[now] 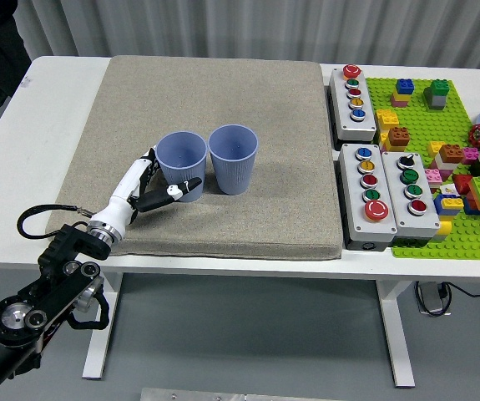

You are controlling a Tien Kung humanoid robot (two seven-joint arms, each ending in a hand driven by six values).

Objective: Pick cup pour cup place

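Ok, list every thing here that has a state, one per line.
Left cup: upright on the mat, interior not clearly visible.
Right cup: upright, untouched, close beside the left cup.
Left robot hand: fingers around the left cup's base, cup not lifted.
Right robot hand: not in view.

- We can read no words, brand names or numbers anywhere.
- The three button boxes (353, 93) (369, 194) (411, 192) show coloured buttons, but any lettering is too small for us to make out.
- The two cups (180, 166) (233, 159) are plain blue, with no print.
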